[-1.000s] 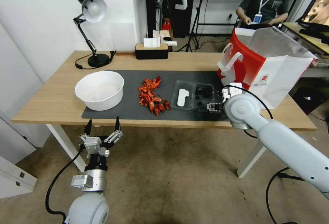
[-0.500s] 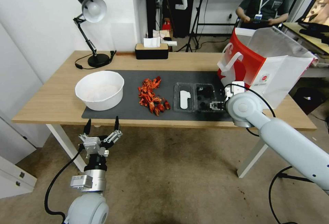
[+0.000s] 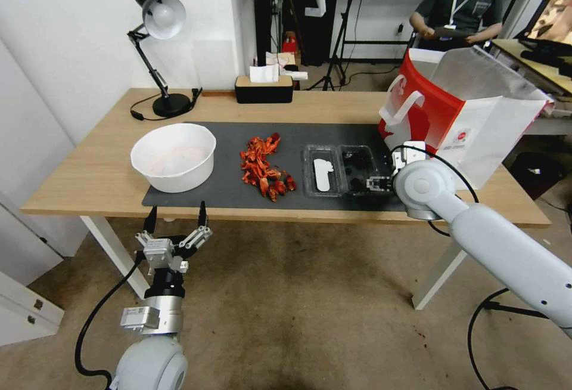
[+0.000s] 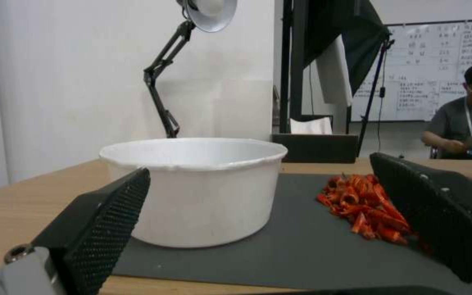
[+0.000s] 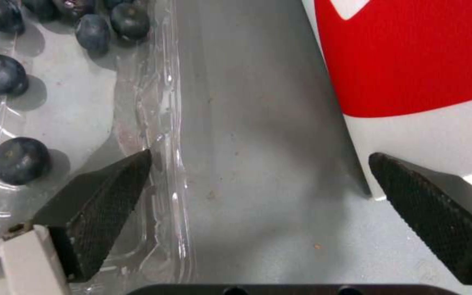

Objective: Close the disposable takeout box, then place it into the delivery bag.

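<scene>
The disposable takeout box [image 3: 339,170] lies open and flat on the dark mat, its clear halves side by side. One half has a white patch, the other holds dark berries [image 5: 19,159]. My right gripper [image 3: 376,184] is at the box's right edge, low over the mat and open. In the right wrist view the right gripper [image 5: 260,176] has one fingertip [image 5: 105,196] over the box's clear rim [image 5: 162,102] and the other beside the delivery bag [image 5: 411,53]. The red-and-white delivery bag [image 3: 459,110] stands open just right of the box. My left gripper [image 3: 176,223] is held open in front of the table's front edge, above table height.
A white bowl [image 3: 174,156] sits at the mat's left end, with a pile of red bits [image 3: 265,166] between it and the box. A desk lamp [image 3: 158,50] and a tissue box [image 3: 264,87] stand at the back of the table [image 3: 89,181].
My right gripper has drawn slightly to the right, toward the bag, and the box has slid a little that way with it. The left arm has not moved.
</scene>
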Controlling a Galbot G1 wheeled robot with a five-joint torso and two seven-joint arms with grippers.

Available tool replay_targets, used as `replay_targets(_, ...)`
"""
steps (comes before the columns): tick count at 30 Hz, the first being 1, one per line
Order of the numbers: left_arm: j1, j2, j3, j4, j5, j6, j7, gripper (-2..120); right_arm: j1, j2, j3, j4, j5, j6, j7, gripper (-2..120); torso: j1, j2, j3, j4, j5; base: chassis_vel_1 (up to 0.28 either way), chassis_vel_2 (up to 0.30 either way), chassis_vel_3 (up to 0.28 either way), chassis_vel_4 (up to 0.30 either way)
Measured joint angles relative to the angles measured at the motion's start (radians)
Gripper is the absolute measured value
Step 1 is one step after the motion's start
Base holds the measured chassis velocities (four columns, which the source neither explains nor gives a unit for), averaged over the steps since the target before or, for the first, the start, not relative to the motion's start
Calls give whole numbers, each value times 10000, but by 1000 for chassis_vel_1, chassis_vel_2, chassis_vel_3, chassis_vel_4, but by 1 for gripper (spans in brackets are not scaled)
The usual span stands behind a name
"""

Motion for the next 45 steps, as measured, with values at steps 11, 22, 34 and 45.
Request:
replay_targets(11,-51,-46,61,50,-9,-1,1,100,-46,6,43,26,-6,0,-123,100,-1,0,0,0,1,0,0,0,0)
replay_targets(22,-48,-73,58,52,-30,0,4,100,-290,-45,276,198,-335,0,-695,100,0,0,0,0,1,0,0,0,0)
replay_targets(34,34,-60,-18,-75,-42,2,-11,100,-179,-226,278,421,-537,0,-791,100,0,0,0,-1,2,0,0,0,0)
replay_targets(45,43,-38,-62,-177,-66,-1,-21,100,-1149,-814,1436,2243,-1857,1547,-3246,100,0,0,0,2,0,0,0,0,0)
